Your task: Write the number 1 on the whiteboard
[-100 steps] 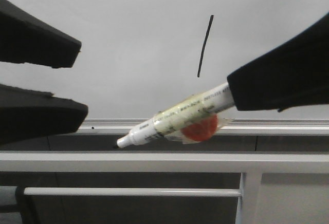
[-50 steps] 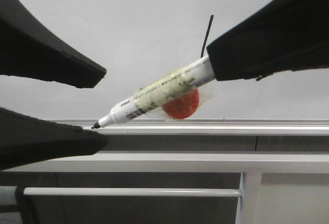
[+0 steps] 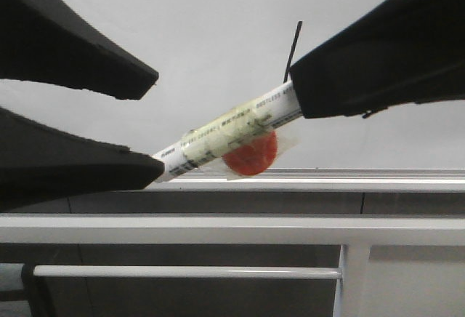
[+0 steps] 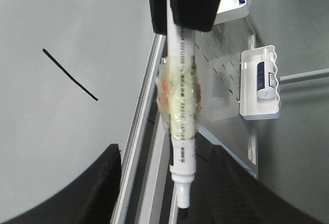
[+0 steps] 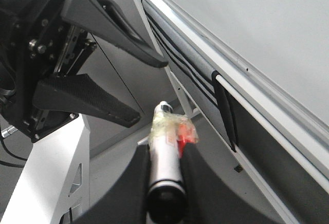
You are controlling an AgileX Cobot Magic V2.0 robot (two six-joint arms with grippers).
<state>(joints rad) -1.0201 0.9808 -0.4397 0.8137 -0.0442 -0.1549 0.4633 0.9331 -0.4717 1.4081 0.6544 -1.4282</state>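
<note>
Nearest us, our right gripper (image 3: 309, 99) clamps the marker (image 3: 225, 135) by its rear barrel; our left gripper (image 3: 149, 124) waits with its jaws apart around the marker's tip. The marker looks light, stiff and slick, so the taped middle seems the surest hold. Behind the marker, the number 1 (image 4: 70, 81) stands drawn on the whiteboard (image 3: 218, 33).
</note>
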